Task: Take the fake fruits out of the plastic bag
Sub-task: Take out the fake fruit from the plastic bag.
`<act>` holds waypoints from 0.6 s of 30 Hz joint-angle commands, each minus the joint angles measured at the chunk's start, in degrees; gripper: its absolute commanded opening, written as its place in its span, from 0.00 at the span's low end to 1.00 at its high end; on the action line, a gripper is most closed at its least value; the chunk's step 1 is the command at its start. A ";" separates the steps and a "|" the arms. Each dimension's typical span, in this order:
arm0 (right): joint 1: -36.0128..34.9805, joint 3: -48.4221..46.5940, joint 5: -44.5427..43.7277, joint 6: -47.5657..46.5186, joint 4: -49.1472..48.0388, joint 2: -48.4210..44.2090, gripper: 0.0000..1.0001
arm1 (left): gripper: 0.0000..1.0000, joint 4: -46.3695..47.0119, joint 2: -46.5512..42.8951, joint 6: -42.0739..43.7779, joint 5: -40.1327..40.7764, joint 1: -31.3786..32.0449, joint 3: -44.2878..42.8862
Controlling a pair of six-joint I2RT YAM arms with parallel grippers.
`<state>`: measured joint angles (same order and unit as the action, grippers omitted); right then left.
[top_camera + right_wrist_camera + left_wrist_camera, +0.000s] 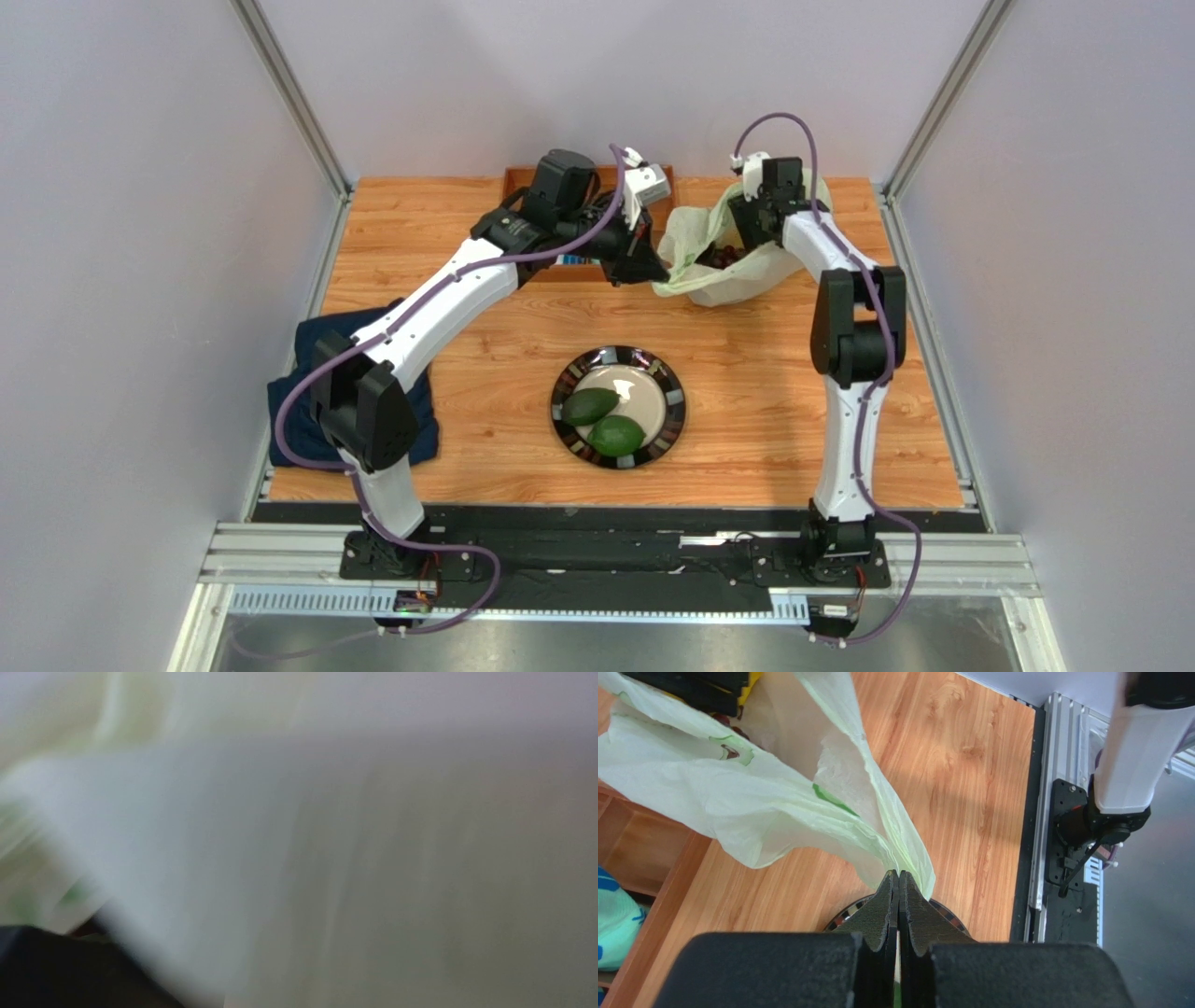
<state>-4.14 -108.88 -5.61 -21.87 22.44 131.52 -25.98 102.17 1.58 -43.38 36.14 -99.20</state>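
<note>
The plastic bag [737, 280] lies crumpled at the far right of the table. My left gripper [648, 263] is shut on the bag's near-left edge and holds it stretched; in the left wrist view the shut jaws [899, 875] pinch the pale green film [738, 798]. My right gripper [744, 231] reaches into the bag's mouth, fingers hidden. The right wrist view shows only blurred bag film [351, 847]. Two green avocados [591, 405] [617, 436] lie on the dark-rimmed plate [671, 406]. A dark reddish shape [716, 258] shows inside the bag. A yellow fruit partly shows at my right gripper.
A dark navy cloth [302, 385] lies at the left edge under the left arm. A wooden box [522, 179] stands at the back centre; the left wrist view shows its compartments [640, 847] and a teal-and-white sock [615, 917]. The plate's rim [843, 918] shows under my left fingers.
</note>
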 commanded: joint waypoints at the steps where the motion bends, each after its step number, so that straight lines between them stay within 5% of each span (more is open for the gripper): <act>1: 1.50 9.54 14.87 3.58 2.69 -19.67 0.29 | 0.00 0.40 0.75 1.40 0.75 0.42 -2.05; 7: 1.51 21.25 30.09 9.73 10.95 -40.16 0.27 | 0.00 2.51 2.59 -0.44 1.63 0.42 -3.46; 16: -1.39 22.84 41.55 9.75 22.46 -53.47 0.26 | 0.00 4.27 3.30 -4.57 4.08 0.42 -5.83; 18: -3.59 23.27 41.90 5.73 25.27 -55.75 0.26 | 0.12 2.69 1.99 -5.01 7.49 -0.01 -5.57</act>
<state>-5.15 -87.09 31.35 -11.77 39.35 78.28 -23.86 106.52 -1.67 -39.99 36.36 -102.17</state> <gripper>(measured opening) 0.587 0.013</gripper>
